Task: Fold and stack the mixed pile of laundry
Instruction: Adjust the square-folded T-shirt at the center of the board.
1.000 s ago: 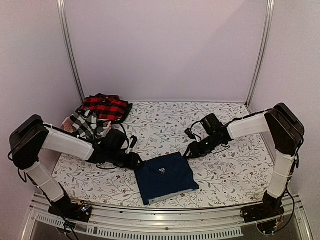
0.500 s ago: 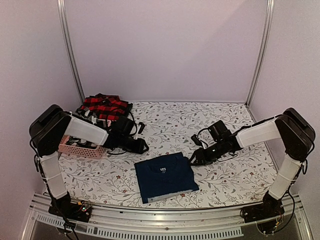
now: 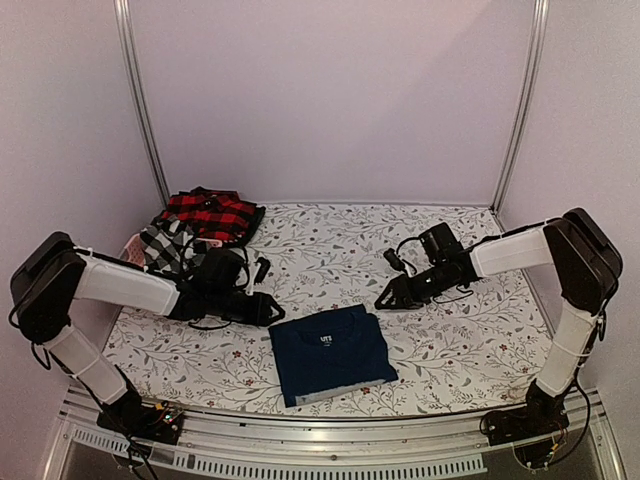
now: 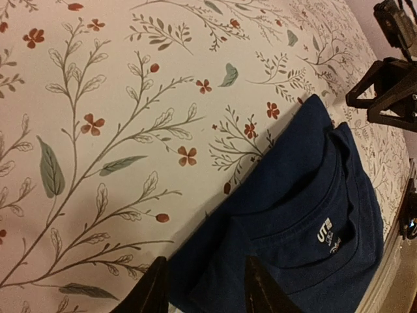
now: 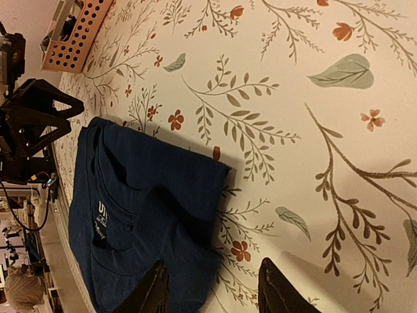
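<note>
A navy blue garment (image 3: 330,352) lies folded flat on the flowered tablecloth near the front edge, its collar label (image 4: 324,231) showing. My left gripper (image 3: 266,308) hovers low at its left far corner, jaws open (image 4: 205,293) with the dark cloth lying beneath and between the tips. My right gripper (image 3: 386,298) sits at the garment's right far corner, open (image 5: 215,291), one finger over the navy fabric (image 5: 143,215) and one over bare cloth. The rest of the laundry pile, a checked shirt (image 3: 165,245) and a red-and-black plaid piece (image 3: 210,213), sits at the back left.
A pink slotted basket (image 3: 132,246) (image 5: 73,31) stands at the left under the checked shirt. Each wrist view shows the other gripper across the garment: the right gripper (image 4: 391,98) and the left gripper (image 5: 32,124). Metal posts (image 3: 140,100) frame the back wall.
My left arm rose slightly and stayed near the navy garment's left corner. The right gripper shifted slightly near the right corner. The garment has not moved.
</note>
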`<state>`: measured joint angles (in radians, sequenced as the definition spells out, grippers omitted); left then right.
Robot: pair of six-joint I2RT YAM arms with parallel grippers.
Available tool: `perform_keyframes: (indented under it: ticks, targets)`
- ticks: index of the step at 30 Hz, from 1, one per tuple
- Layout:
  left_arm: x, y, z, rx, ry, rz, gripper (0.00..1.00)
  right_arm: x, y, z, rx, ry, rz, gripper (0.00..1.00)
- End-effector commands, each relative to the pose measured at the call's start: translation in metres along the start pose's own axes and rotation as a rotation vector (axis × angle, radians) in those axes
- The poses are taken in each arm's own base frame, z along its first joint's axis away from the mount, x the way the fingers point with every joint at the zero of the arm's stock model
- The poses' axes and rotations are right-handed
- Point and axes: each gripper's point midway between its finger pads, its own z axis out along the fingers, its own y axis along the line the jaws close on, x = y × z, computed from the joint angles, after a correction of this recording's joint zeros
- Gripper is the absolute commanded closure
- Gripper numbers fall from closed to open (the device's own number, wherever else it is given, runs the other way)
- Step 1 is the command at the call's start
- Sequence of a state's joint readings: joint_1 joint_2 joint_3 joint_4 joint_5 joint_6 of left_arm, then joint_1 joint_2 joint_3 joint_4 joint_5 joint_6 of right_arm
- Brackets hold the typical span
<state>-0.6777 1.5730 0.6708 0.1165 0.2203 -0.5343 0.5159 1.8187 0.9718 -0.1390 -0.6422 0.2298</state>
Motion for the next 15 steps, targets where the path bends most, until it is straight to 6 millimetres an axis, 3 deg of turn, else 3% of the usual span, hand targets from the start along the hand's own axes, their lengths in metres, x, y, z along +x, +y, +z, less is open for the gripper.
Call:
perform_keyframes:
  ticks: [1,8,15]
  targets:
    - [0.011,-0.003,0.004,0.002,0.015,-0.031,0.62,0.006,0.006,0.012,-0.076,0.062,-0.012,0.55]
    - [0.013,-0.005,0.012,-0.007,0.043,-0.007,0.67,0.017,0.002,0.025,-0.107,0.105,0.011,0.58]
    - [0.017,-0.001,0.015,-0.022,0.063,-0.013,0.67,0.013,0.005,0.031,-0.121,0.111,0.002,0.59]
